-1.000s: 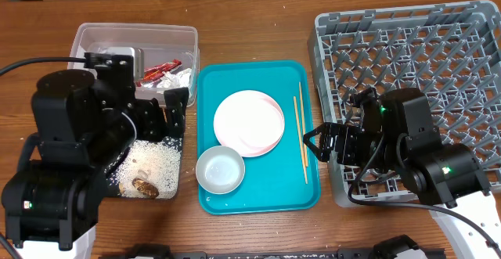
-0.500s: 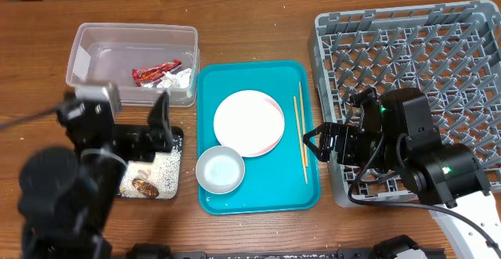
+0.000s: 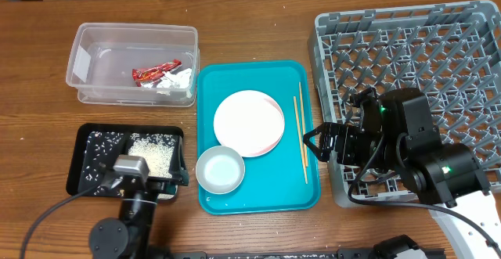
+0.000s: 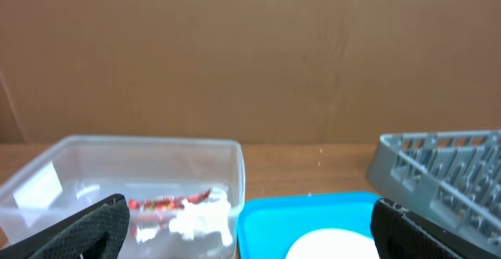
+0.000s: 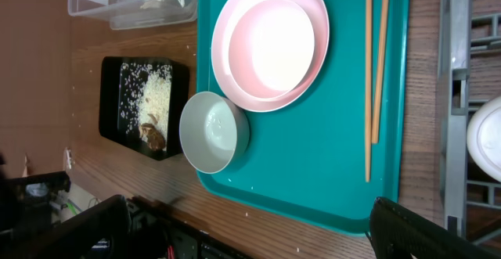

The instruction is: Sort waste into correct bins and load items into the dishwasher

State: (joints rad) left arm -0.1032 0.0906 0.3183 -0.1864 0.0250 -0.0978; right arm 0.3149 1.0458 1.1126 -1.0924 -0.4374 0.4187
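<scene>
The clear tub [image 3: 94, 40] holds the red wrapper [image 3: 155, 73] and white tissue [image 3: 178, 79]; both show in the left wrist view [image 4: 168, 203] [image 4: 200, 216]. Rice scraps [image 3: 153, 153] lie in the black tray [image 3: 86, 145]. The pink-white plate [image 3: 249, 122], one white bowl [image 3: 220, 169] and the chopsticks [image 3: 300, 134] lie on the teal tray [image 3: 274, 188]. The grey dish rack [image 3: 407, 48] stands at the right. My left gripper [image 3: 131, 169] is open and empty above the black tray. My right gripper [image 3: 315, 145] is open and empty beside the chopsticks.
A white round dish [image 5: 485, 134] shows partly at the rack's near-left edge in the right wrist view; the right arm hides it from overhead. A brown scrap [image 5: 155, 138] lies in the black tray. A brown wall stands behind the table.
My left arm has pulled back from over the tub, its gripper still over the black tray, uncovering most of the tray. The right arm has not moved.
</scene>
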